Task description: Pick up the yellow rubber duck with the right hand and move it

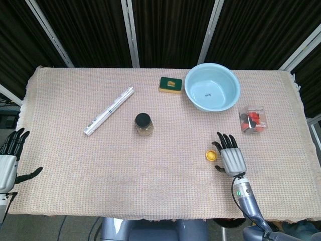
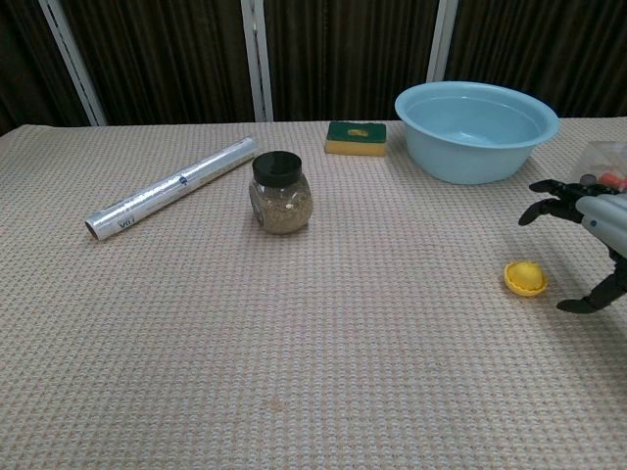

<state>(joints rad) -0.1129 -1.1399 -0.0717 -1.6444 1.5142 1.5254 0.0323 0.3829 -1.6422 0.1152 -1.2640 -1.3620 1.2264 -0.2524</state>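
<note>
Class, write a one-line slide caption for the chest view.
Open right hand hovers beside the yellow rubber duck on the table.

Items counted around the blue basin (image 1: 212,93): one yellow rubber duck (image 1: 211,155), one green-and-yellow sponge (image 1: 170,84), one black-lidded jar (image 1: 144,124), one foil roll (image 1: 109,110), one clear box (image 1: 252,119) beside it. Two hands: left hand (image 1: 10,160), right hand (image 1: 230,156).

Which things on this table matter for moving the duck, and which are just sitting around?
Part of the job:
yellow rubber duck, lying on the cloth
right hand, fingers spread, beside the duck and not touching it

Just lying about:
foil roll
seed jar
sponge
blue basin
clear box
left hand
</note>
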